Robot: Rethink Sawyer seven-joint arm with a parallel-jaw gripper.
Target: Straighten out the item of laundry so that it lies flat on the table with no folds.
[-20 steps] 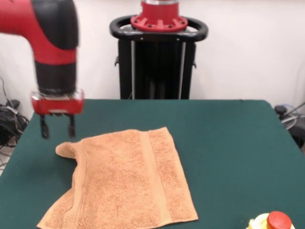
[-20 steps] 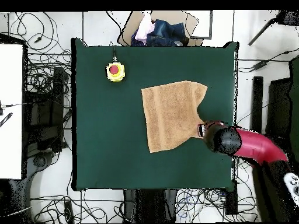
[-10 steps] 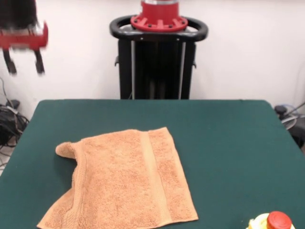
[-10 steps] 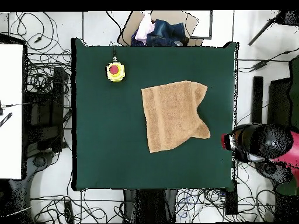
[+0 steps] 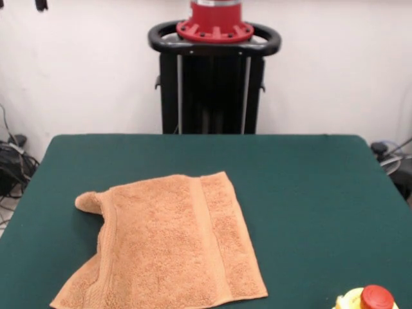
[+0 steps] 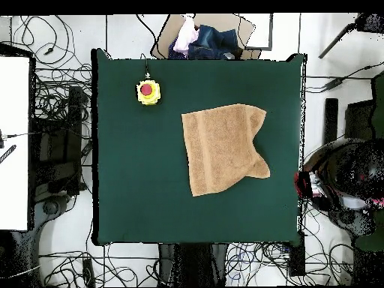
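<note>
Towel (image 5: 170, 244) lying with 9 o'clock edge tucked under. Gripper (image 5: 40, 4) barely peeking, can't tell finger state. Risking bunching more if grabbing doubled layer.

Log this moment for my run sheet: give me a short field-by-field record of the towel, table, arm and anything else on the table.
towel: orange-tan towel, lying on the table, not flat; one side is folded in, leaving a bunched corner that sticks out
table: green table, far wider than the towel
gripper: gripper raised off the table, only its tips at the front view's top edge; open or shut unclear
other item: yellow box with red button, apart from the towel
task state: not finished, fold remains
</note>
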